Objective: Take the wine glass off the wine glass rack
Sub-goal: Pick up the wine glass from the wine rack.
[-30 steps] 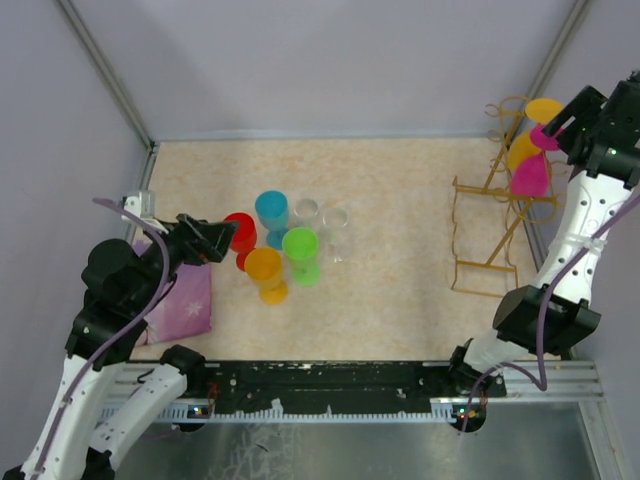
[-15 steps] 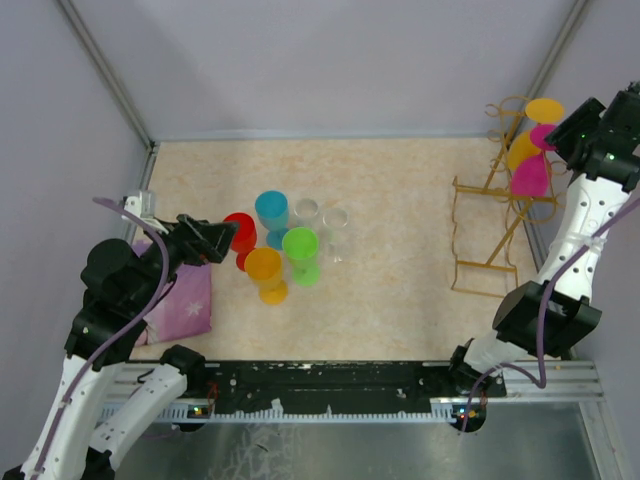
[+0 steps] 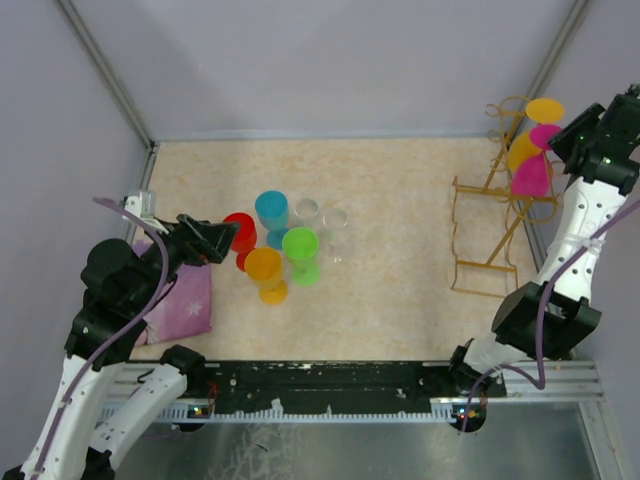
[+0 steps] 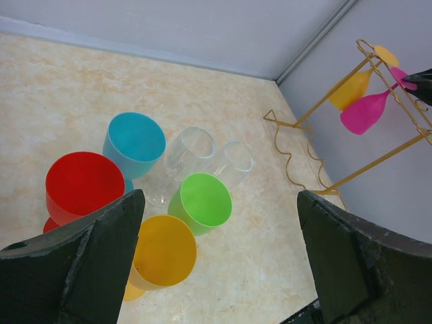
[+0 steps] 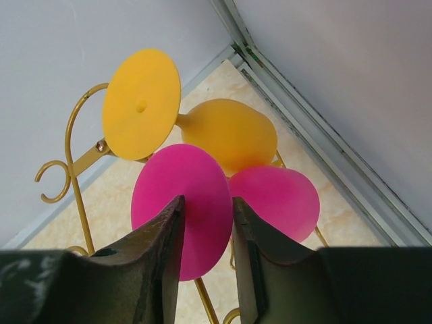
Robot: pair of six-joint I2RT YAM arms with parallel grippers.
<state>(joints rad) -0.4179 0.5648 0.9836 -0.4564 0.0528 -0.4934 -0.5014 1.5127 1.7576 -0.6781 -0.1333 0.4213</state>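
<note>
Lowered a little at the wine glass rack [image 5: 88,160] since a second ago, the right gripper [image 5: 207,200] is at the foot of the pink wine glass [image 3: 528,178] in the top view, and that round foot still shows beside it; nothing else has moved. One rack stands at the right of the desk [image 3: 400,200], and two glasses hang from its top end, bowls down: the pink one and an orange wine glass [image 5: 229,131] just behind it, the two feet overlapping in the right wrist view. Well to the left of the rack stands a cluster of six more glasses: one red glass [image 3: 240,232], one blue glass [image 3: 271,210], one green glass [image 3: 299,244], one orange glass [image 3: 263,265] and two clear glasses [image 3: 306,212]. One pink cloth [image 3: 185,300] lies farther still from the rack, at the desk's left edge. The pink glass's foot faces straight into the right gripper, whose two fingers stand in front of its lower half with a narrow gap between them and pink showing through the gap. Nothing is clamped there, and whether the fingertips touch the foot cannot be told. The left gripper [image 4: 219,196] hangs over the cluster, far from the rack, its jaws spread wide and holding nothing.
</note>
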